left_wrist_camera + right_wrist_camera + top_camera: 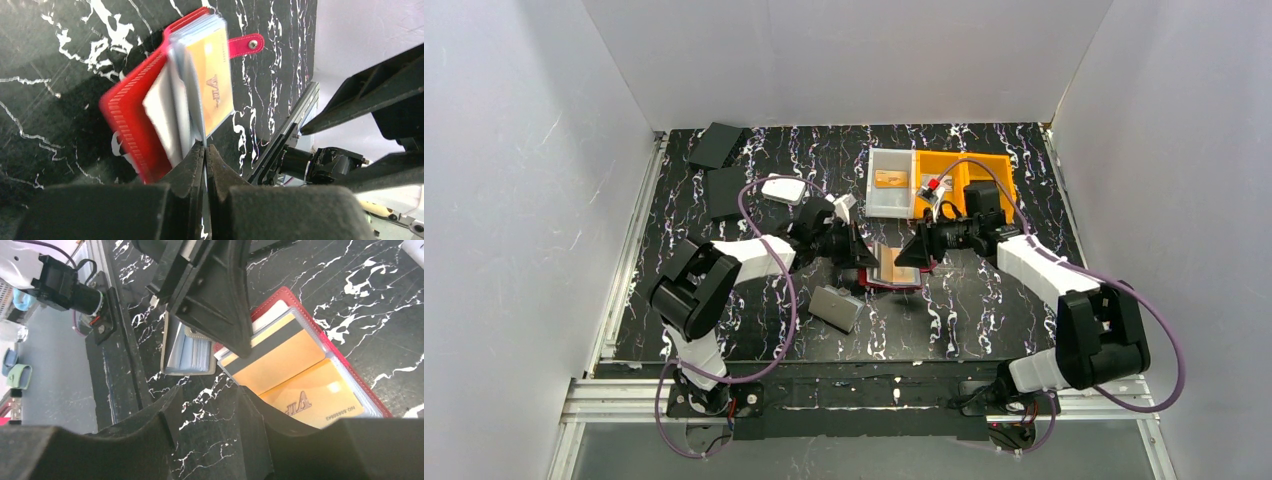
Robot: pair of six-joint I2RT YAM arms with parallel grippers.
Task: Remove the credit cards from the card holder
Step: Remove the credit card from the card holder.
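Observation:
The dark red card holder (894,272) lies open at mid-table, its clear sleeve pages fanned. In the left wrist view the holder (131,125) is tilted up, and an orange-gold credit card (216,82) sits in its top sleeve. My left gripper (205,148) is shut on the thin edge of a sleeve page. In the right wrist view two orange-gold cards (312,392) show in the sleeves of the holder (350,375). My right gripper (207,395) is open and empty just right of the holder, with one finger over the sleeve's near edge.
A flat grey case (835,308) lies in front of the holder. A white bin (890,200) holding an orange card and an orange bin (969,172) stand behind. A white rounded box (784,190) and dark flat pieces (716,145) are at the back left.

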